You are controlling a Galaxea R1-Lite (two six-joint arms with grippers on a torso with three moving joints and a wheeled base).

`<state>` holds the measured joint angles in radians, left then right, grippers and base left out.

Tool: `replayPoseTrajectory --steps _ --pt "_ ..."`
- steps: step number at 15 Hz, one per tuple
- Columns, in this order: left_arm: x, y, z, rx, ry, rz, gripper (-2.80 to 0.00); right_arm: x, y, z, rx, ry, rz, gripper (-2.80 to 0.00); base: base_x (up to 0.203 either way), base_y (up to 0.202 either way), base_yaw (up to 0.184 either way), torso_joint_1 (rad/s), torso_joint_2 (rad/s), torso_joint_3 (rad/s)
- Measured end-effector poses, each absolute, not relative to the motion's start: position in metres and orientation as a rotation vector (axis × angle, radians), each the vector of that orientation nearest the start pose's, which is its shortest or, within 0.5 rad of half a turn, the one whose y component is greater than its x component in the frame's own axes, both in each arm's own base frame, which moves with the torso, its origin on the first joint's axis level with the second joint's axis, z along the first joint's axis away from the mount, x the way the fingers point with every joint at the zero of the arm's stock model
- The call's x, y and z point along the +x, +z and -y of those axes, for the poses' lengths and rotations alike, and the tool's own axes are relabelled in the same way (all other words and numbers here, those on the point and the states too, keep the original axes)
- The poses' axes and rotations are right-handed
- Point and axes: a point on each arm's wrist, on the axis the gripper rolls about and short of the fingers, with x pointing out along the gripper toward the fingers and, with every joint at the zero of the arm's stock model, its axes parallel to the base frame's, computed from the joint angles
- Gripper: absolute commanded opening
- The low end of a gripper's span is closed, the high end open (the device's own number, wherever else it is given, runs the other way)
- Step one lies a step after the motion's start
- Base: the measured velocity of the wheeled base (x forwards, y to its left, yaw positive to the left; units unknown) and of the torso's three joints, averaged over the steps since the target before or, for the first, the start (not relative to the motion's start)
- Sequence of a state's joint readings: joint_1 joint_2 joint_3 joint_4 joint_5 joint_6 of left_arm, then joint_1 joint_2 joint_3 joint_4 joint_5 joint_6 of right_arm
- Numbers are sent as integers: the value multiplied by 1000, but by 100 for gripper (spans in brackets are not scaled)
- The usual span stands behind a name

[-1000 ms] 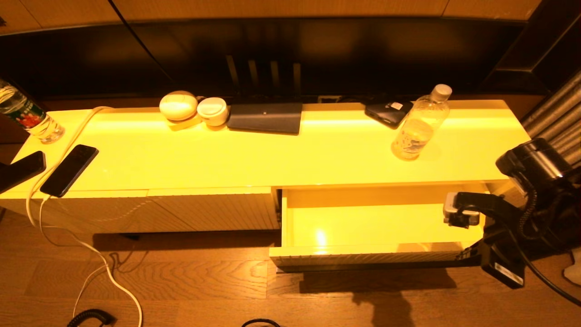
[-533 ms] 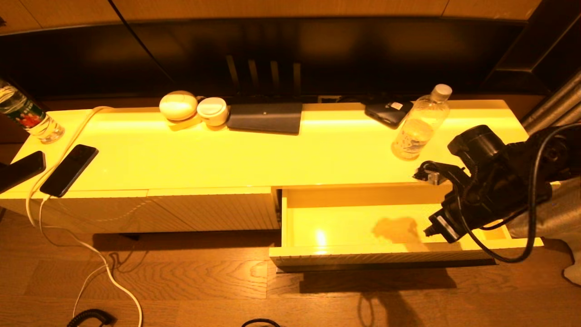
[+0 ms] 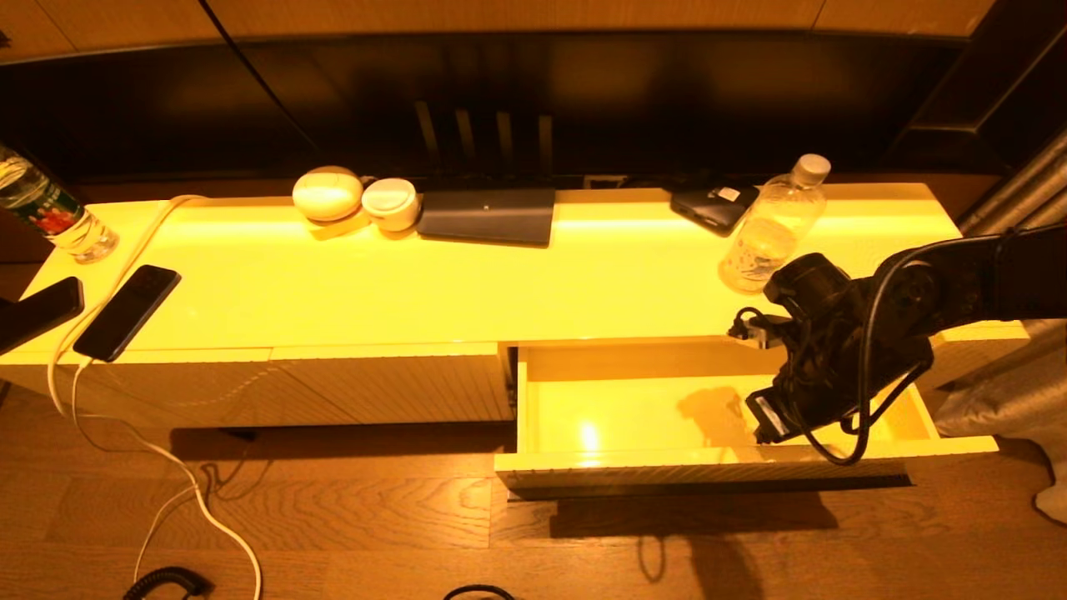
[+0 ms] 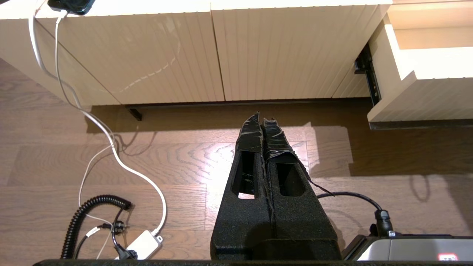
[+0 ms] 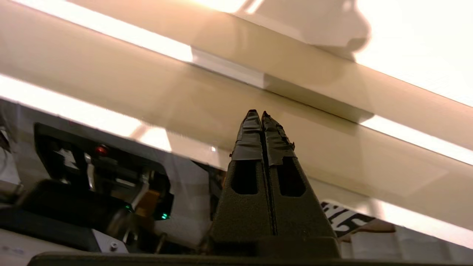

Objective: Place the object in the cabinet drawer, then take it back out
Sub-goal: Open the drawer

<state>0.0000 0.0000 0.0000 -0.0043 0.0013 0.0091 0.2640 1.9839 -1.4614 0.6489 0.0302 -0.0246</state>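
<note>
The clear water bottle (image 3: 771,229) with a white cap stands upright on the cabinet top, at the right. Below it the pale-yellow cabinet drawer (image 3: 667,471) is pulled out, and nothing lies in it. My right arm (image 3: 834,333) reaches in from the right, above the drawer's right half and just in front of the bottle without touching it. In the right wrist view, the right gripper (image 5: 258,114) is shut on nothing, pointing at the drawer's glossy inside (image 5: 369,166). My left gripper (image 4: 261,117) is shut and empty, low over the wooden floor before the cabinet.
On the cabinet top (image 3: 500,283) lie a dark flat case (image 3: 488,217), two white round items (image 3: 354,198), a black device (image 3: 713,207), a phone (image 3: 127,312) with a white cable, and a green-and-red labelled bottle (image 3: 50,217). Cables (image 4: 111,147) trail on the floor.
My right arm has swung down and leftward from beside the drawer's right end to above the drawer, near the bottle. The bottle and the drawer have not moved.
</note>
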Motion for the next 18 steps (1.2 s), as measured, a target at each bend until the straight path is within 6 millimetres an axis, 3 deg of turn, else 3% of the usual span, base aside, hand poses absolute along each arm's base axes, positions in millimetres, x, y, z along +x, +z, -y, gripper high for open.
replayPoseTrajectory --steps 7,18 --pt "-23 76 0 9 1 4 -280 336 150 -96 -119 240 -1230 -280 0 0 0 0 0 0" --pt "-23 76 0 9 1 4 -280 302 139 -101 -176 232 -1513 -280 0 0 0 0 0 0"
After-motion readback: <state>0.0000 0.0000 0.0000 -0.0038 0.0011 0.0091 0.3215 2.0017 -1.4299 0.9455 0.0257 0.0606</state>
